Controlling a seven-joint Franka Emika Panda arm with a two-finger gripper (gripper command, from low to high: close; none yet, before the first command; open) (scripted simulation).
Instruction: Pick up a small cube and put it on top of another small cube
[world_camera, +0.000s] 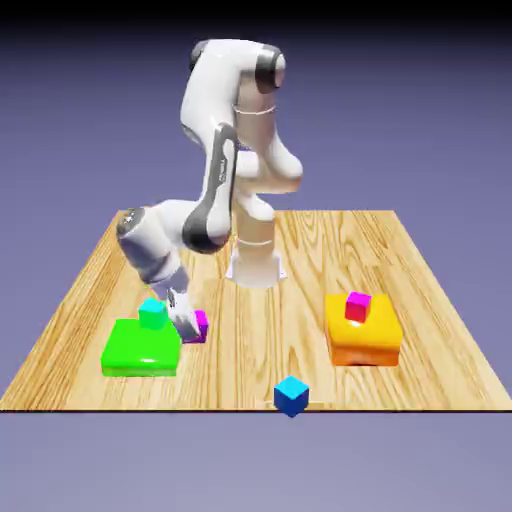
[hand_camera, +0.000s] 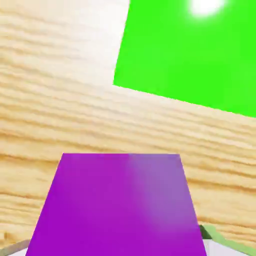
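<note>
The small purple cube (world_camera: 200, 326) rests on the wooden table just to the exterior view's right of the flat green block (world_camera: 140, 348). My gripper (world_camera: 189, 322) is down over it, shut on the cube. In the hand view the purple cube (hand_camera: 117, 205) fills the lower middle between my fingertips (hand_camera: 220, 241), which show only as slivers at the bottom corners. The other small cube, teal (world_camera: 153, 314), sits on top of the green block, close beside my hand. In the hand view the green block (hand_camera: 195, 55) shows at the upper right; the teal cube is out of that view.
A hot-pink small cube (world_camera: 358, 306) sits on a flat orange block (world_camera: 362, 338) at the exterior view's right. A deep blue small cube (world_camera: 291, 396) lies near the table's front edge (world_camera: 250, 408). The robot's base (world_camera: 256, 262) stands mid-table behind.
</note>
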